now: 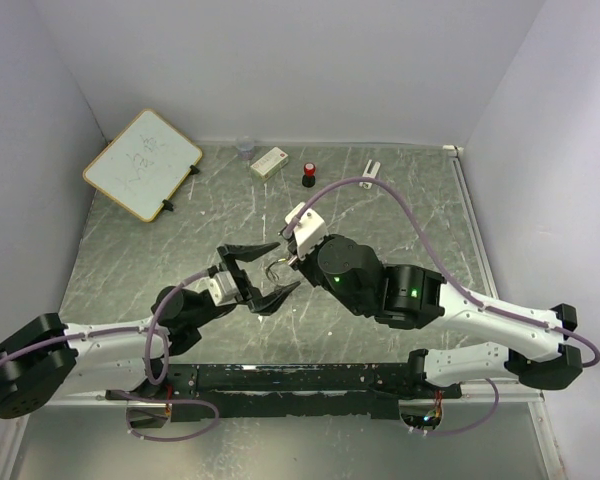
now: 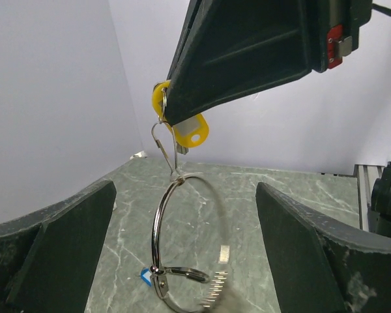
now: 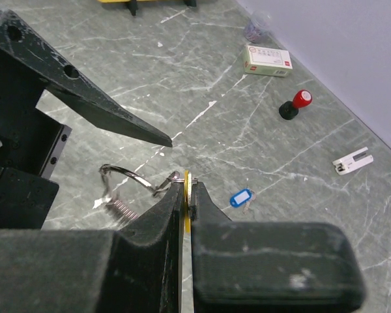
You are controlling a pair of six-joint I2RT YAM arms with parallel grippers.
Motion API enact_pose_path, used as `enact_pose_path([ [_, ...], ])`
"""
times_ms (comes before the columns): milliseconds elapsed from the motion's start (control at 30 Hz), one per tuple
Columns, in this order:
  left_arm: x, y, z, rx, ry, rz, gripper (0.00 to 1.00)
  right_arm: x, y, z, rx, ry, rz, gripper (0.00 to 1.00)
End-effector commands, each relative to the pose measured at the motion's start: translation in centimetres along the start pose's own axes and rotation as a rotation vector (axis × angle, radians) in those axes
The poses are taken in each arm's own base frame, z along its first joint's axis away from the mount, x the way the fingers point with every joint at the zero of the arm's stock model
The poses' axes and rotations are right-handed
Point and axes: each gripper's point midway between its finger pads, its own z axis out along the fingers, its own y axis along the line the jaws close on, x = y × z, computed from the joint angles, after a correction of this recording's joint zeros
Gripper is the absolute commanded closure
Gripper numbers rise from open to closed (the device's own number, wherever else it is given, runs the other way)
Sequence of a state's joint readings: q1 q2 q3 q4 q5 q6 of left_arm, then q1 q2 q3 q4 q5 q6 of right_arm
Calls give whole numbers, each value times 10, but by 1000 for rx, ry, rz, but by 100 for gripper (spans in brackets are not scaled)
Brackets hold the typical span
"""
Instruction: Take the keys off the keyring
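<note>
My right gripper [image 3: 188, 186] is shut on the yellow-headed key [image 3: 186, 195] and holds it above the table. The silvery keyring [image 2: 158, 235] hangs from that key by a wire clasp, between the wide-open fingers [image 2: 58, 248] of my left gripper [image 2: 185, 215], touching neither. In the top view the ring [image 1: 275, 270] sits between the left gripper [image 1: 263, 274] and the right gripper [image 1: 292, 254]. A blurred silvery piece [image 3: 120, 207] hangs on the ring. The blue-headed key [image 3: 241, 197] lies loose on the table; it also shows in the left wrist view [image 2: 145, 276].
A whiteboard [image 1: 142, 163] lies at the back left. A clear cup [image 1: 245, 147], a white box [image 1: 269, 161], a red-capped black bottle [image 1: 308, 175] and a white clip [image 1: 371, 170] stand along the back edge. Grey walls close in three sides.
</note>
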State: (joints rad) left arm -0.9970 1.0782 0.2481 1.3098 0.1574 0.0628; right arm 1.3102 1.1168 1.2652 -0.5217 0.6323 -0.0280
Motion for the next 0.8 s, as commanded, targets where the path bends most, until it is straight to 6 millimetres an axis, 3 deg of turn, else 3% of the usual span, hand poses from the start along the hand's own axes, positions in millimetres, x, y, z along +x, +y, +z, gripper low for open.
enact_pose_path([
  [0,-20,6,10,-30,-83,-7,1,-11,1,2,-6,-31,19,100],
  [167,-18,3,14,-15,-86,-15,13,-9,4,4,-12,-22,16,100],
  [400,-22,4,19,-23,-88,-67,14,-8,6,5,-18,-27,21,100],
  [533,-31,5,13,-38,-127,-82,15,-6,6,5,-20,-25,26,100],
  [767,-27,18,6,-116,-118,-101,17,-6,6,5,-14,-37,38,100],
])
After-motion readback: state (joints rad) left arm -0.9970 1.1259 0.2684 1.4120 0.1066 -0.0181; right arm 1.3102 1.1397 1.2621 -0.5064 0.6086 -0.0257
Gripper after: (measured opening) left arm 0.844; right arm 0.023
